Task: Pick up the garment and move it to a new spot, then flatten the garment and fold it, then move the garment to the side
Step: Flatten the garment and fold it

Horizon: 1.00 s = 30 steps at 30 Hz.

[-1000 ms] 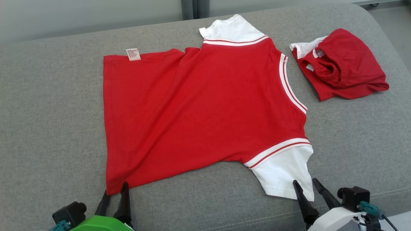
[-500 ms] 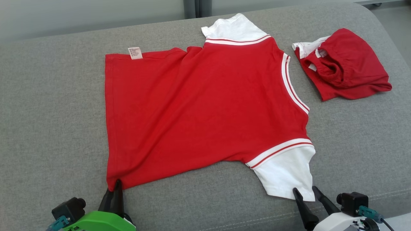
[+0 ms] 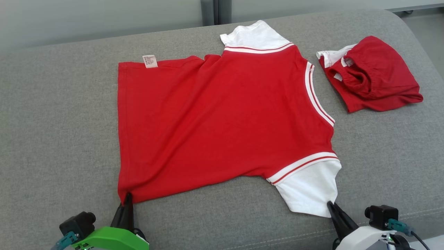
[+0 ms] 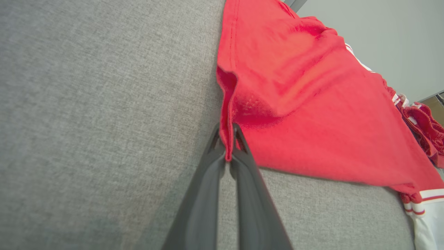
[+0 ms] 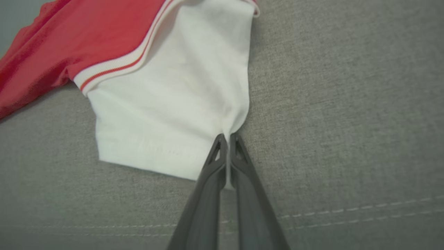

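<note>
Grey woven cushion [image 3: 52, 121], broad, with a rounded far-right corner and a stitched seam [image 3: 421, 209] along the near edge. Behind it is a pale wall [image 3: 86, 17] with 1 dark vertical strip [image 3: 210, 10].

Red shirt [image 3: 215, 118] is spread flat mid-cushion, hem toward the robot's left, neckline toward its right. It has 2 white sleeves: far sleeve [image 3: 255, 34] and near sleeve [image 3: 308, 191]. White label [image 3: 150, 61] sticks out at the far hem corner. Second red garment [image 3: 374, 80] lies bunched at far right, just beside the shirt's neckline but apart from it.

Left gripper [image 3: 127, 201] is at bottom left, its fingers pressed together on the shirt's near hem corner. In the left wrist view red cloth is pinched between the tips and the edge stands up in a small fold. Right gripper [image 3: 333, 208] is at bottom right, clamped on the near sleeve's outer corner. In the right wrist view white cloth puckers at the tips. The rest of the shirt lies on the cushion, ahead of both grippers.
</note>
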{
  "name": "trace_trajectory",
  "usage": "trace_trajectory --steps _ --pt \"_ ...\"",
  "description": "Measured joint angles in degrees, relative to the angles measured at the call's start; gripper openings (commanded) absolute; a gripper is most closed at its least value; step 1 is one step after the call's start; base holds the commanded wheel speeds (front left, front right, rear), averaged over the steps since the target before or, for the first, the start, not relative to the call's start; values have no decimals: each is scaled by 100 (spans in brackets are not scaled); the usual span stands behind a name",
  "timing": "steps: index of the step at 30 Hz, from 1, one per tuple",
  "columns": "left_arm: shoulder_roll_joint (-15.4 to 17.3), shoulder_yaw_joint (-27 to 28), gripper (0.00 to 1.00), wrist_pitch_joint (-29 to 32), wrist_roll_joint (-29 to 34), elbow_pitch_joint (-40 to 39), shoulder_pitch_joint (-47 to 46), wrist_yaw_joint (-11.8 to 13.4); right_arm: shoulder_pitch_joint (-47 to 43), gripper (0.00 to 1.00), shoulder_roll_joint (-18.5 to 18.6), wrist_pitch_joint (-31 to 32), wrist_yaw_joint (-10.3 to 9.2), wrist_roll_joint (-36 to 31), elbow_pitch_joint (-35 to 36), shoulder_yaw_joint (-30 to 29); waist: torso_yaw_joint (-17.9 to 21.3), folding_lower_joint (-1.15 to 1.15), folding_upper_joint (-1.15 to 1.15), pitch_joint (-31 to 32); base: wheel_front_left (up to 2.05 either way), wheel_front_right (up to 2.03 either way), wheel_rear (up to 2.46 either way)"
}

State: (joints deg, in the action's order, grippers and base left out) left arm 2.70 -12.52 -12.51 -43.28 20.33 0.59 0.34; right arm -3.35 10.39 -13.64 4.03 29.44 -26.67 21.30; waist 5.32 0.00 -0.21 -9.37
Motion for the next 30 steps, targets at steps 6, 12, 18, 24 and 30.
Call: trace_trajectory --steps 6,12,18,24,30 --pt "-1 64 0 -71 -33 -5 -88 -74 186 0 29 -1 70 69 222 -93 15 0 0 49 0 0 0" --pt "-2 123 0 -123 -31 -98 -91 -136 474 0 169 -23 102 71 655 -293 57 0 0 103 0 0 0" --pt "1 103 0 -123 99 -349 -316 -193 798 0 271 -45 153 87 992 -405 57 0 0 121 0 0 0" --pt "83 18 0 -102 276 -494 -865 -214 1382 0 483 -31 169 88 1176 -500 -23 0 0 9 0 0 0" --pt "172 -2 0 222 324 -300 -1402 -24 2016 0 576 408 198 98 970 -470 -70 0 0 -181 0 0 0"
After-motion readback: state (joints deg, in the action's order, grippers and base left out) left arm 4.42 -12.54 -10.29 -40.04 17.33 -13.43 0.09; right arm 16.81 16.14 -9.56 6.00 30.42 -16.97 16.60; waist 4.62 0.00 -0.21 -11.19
